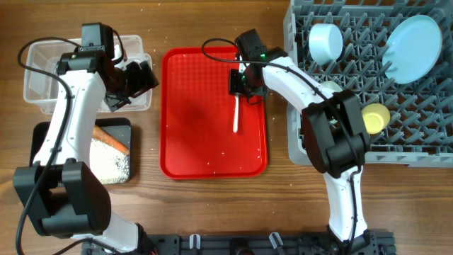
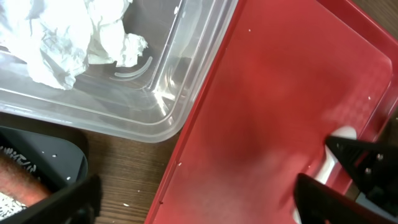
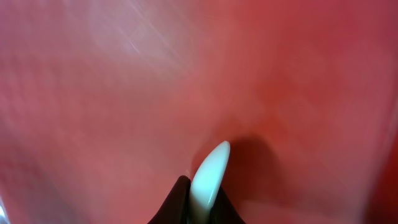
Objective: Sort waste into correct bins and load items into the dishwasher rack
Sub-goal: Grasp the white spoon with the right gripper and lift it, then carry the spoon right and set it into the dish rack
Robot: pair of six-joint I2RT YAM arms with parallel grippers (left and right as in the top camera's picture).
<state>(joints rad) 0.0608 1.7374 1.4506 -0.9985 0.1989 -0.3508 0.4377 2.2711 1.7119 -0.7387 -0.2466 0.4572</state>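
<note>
White spoon nipped by right gripper, napkin in tub seen only from left wrist, left gripper splayed, empty.

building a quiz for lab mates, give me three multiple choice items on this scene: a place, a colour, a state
1. Where is the crumpled napkin? A) on the floor B) in the clear tub C) in a paper bag
2. What colour is the cup in the rack? A) yellow B) green C) black
3. The right gripper is: A) wide open over nothing B) closed on the white spoon on the red tray C) out of view
Answers: 1 B, it lies inside the tub's walls; 2 A, plainly yellow from overhead; 3 B, its fingers flank the spoon's end in the right wrist view.
</note>
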